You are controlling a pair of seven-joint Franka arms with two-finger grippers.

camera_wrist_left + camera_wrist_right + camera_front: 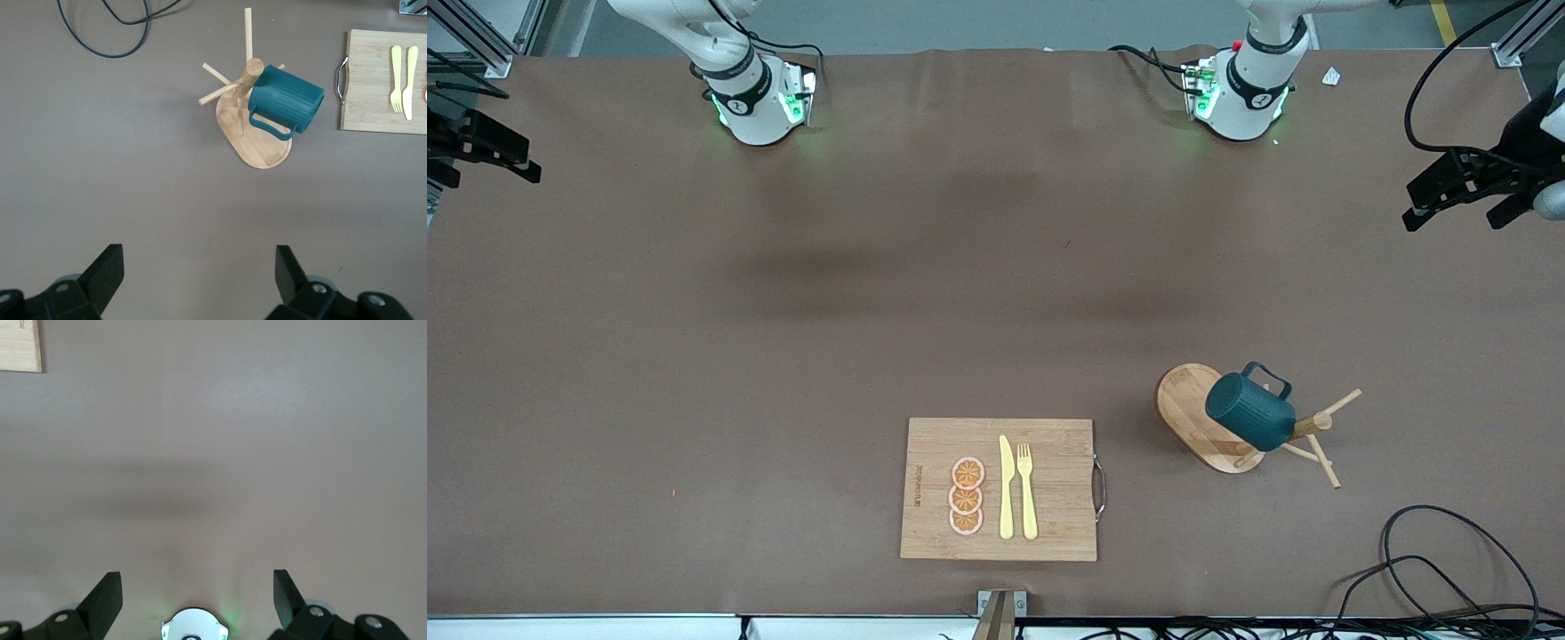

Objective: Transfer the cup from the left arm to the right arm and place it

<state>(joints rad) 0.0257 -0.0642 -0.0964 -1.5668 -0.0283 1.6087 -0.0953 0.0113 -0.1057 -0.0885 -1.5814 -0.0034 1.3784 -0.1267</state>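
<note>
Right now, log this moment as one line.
cup: hung on peg rack | left claw: open, high over table, empty | right claw: open, waiting | transfer: not begun

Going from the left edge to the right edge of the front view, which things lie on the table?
Wooden cutting board, orange slices, yellow knife, yellow fork, then the peg rack carrying the teal cup.

Even, bright overhead light, soft arm shadows on the table (pixel 694 356).
</note>
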